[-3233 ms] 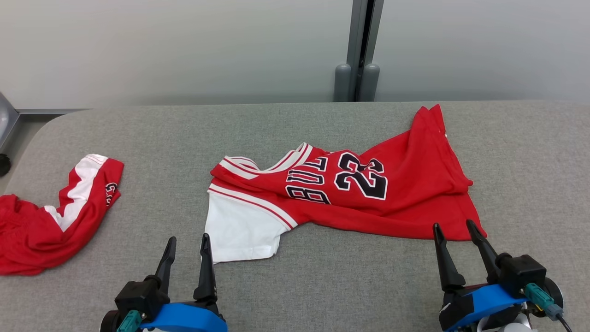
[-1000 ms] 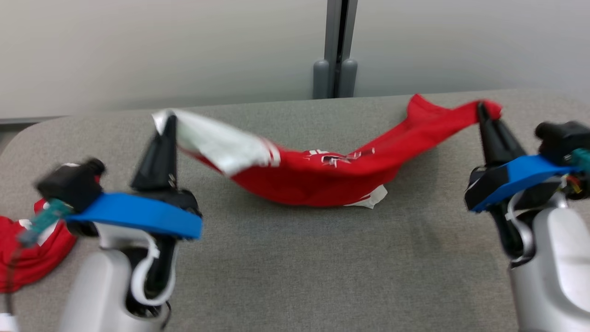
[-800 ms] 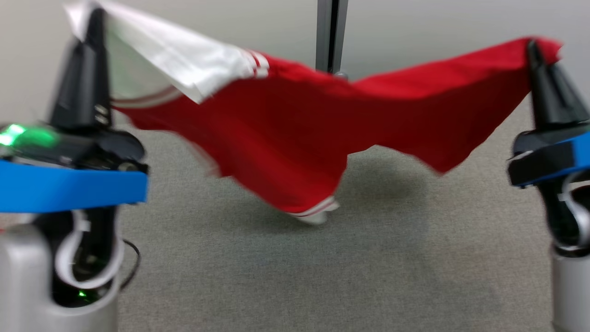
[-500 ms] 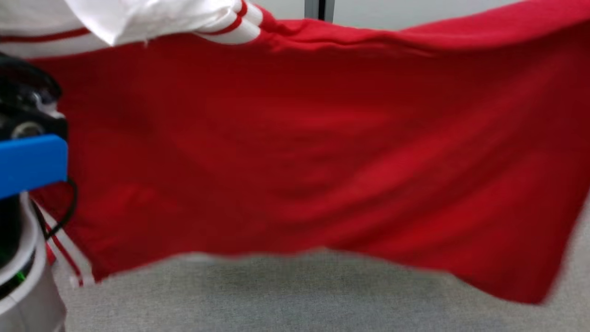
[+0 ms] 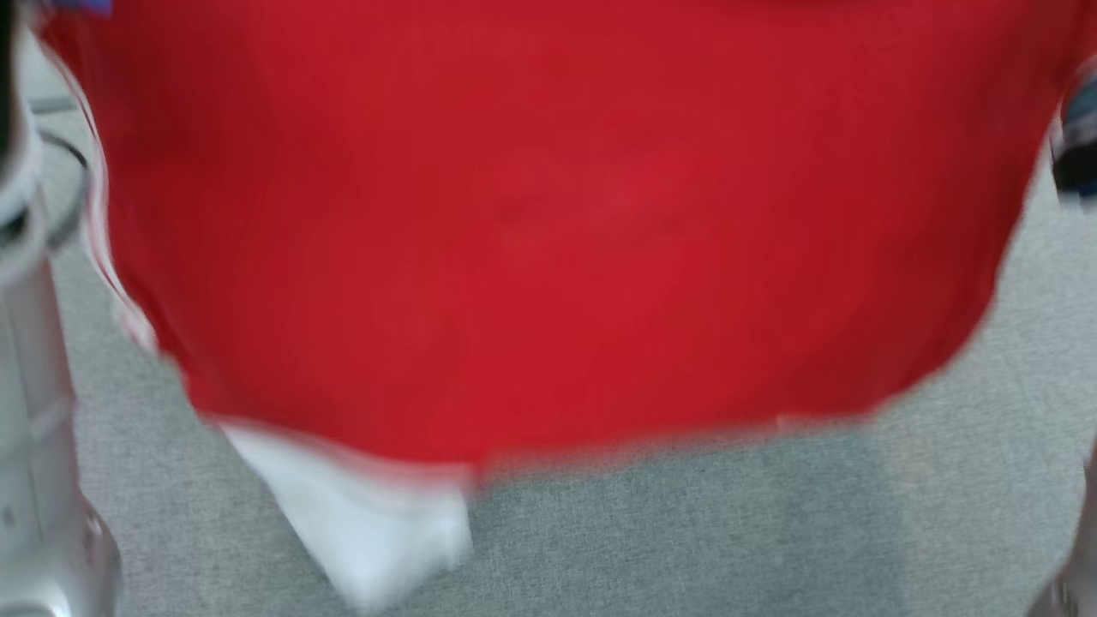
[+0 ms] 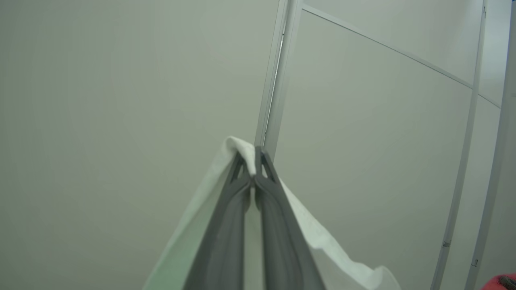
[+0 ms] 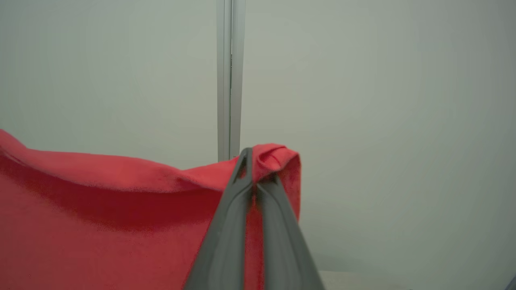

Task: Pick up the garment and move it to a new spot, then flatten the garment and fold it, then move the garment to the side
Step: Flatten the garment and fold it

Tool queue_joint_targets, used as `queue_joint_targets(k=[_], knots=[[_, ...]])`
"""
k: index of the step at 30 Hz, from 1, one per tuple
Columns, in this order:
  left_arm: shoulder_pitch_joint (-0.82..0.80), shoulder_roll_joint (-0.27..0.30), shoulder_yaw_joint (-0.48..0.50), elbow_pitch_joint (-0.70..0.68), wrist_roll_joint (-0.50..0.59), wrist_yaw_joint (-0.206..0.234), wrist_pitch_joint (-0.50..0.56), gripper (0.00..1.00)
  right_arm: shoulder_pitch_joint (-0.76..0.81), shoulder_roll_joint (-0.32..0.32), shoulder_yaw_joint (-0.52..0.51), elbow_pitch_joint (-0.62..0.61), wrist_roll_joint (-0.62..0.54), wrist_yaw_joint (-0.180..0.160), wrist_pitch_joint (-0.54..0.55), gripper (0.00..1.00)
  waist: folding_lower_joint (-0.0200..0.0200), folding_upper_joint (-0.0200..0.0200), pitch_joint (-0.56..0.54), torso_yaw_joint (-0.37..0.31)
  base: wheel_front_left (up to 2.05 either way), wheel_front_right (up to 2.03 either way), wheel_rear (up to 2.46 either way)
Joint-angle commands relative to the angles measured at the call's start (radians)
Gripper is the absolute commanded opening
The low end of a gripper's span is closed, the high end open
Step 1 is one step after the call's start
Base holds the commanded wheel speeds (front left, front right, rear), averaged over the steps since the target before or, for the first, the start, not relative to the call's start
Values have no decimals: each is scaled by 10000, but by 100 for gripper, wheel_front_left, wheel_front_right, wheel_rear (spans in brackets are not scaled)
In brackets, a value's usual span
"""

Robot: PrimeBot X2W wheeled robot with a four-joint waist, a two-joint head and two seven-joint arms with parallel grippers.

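The pale left forearm (image 5: 26, 411) stands at the left edge of the head view. The left gripper (image 6: 253, 171) points up at a pale wall (image 6: 100, 100), and its jaws are pressed together on a white corner of the garment (image 5: 548, 214), with white cloth draping down on either side of them. Between the arms the garment hangs as a broad, blurred red sheet above the grey counter (image 5: 771, 531). A white sleeve (image 5: 368, 523) dangles lowest, toward the lower left, and I cannot tell whether it touches the counter. On the right, the right gripper (image 7: 253, 177) has its jaws shut on a bunched red corner, and the rest of the red cloth falls away to the left of that wrist view.

By my reading, the pick-up is done: the garment is in the air, spread out between both arms. It is not yet laid down at a new spot. Flattening, folding and the final move to the side all remain.
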Motion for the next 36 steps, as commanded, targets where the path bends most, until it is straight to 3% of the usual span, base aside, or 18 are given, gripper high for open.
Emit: queue_joint_targets(k=[1,6,7,15,26,31,36], knots=[[-575,53,-57,537,190,-109,-212,0,-847,37,161,611,-253,4,-240,0,-2,0,376,170,0,0,0],[-2449,143,-642,2782,1213,-472,-1039,0,-3341,231,607,3380,-1295,4,-1001,0,-2,0,888,279,0,0,0],[-2449,143,-642,2782,1213,-472,-1039,0,-3341,231,607,3380,-1295,4,-1001,0,-2,0,888,279,0,0,0],[-3451,-464,-939,5271,1417,-630,-2338,0,-5109,776,1011,6931,-2699,3,-2169,0,-2,0,2002,662,0,0,0],[-1297,-1175,-1108,6687,809,-1373,-4418,0,-4324,989,1025,10227,-3159,3,-4512,0,-2,0,2711,1174,0,0,0],[133,-1094,-1016,6304,368,-1623,-5160,0,-3779,1035,1354,10788,-2327,3,-5545,0,-2,0,2575,1041,0,0,0],[1795,-1120,-903,5372,-173,-1763,-5565,0,-2978,1006,1588,10583,-1540,3,-6464,0,-2,0,2255,903,0,0,0]])
